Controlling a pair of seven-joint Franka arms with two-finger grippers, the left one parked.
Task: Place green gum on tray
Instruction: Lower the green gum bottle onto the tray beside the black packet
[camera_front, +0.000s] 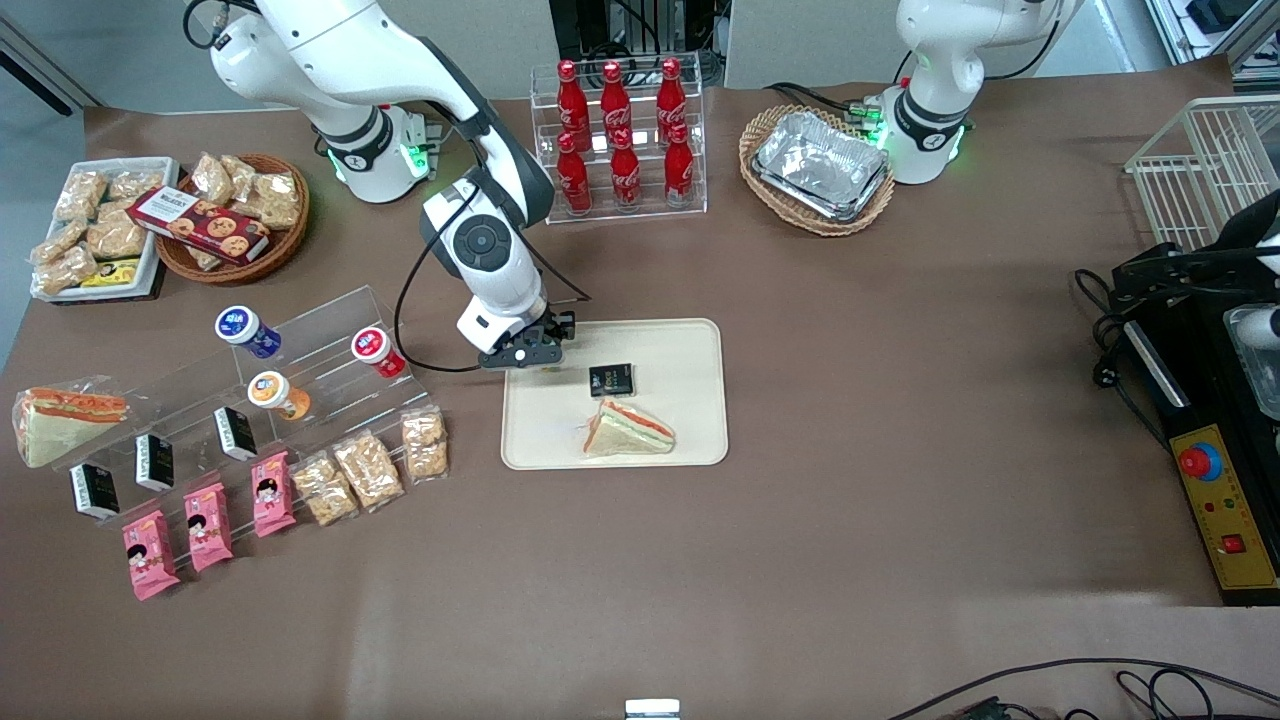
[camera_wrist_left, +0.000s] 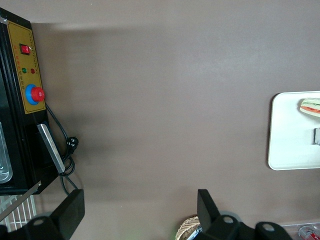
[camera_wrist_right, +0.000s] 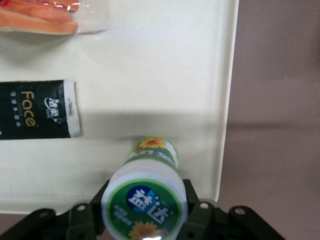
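**Green gum held over the tray, release still to come**

We start at the fingers (camera_wrist_right: 192, 212): in the right wrist view the two black pads press against the sides of the green gum (camera_wrist_right: 147, 195), one on each side just under its white-rimmed lid, so they are pinching the bottle. The lid faces the wrist camera and the pale body points down toward the tray (camera_wrist_right: 150, 65). We cannot tell if the base already touches the cream surface or hangs just above it.

Moving outward, the gripper (camera_front: 527, 352) sits in the upper left part of the tray (camera_front: 690, 440) in the front view, near the rim closest to the working arm's end of the table. The bottle itself is hidden there under the gripper.

On the tray lie also a black packet (camera_front: 611, 379) and a wrapped sandwich (camera_front: 627, 430), both near the bottle but apart from it.

We judge the task is nearly finished: the gum is picked and brought over the tray. What is left is to set it down, open the fingers and lift away without tipping it.
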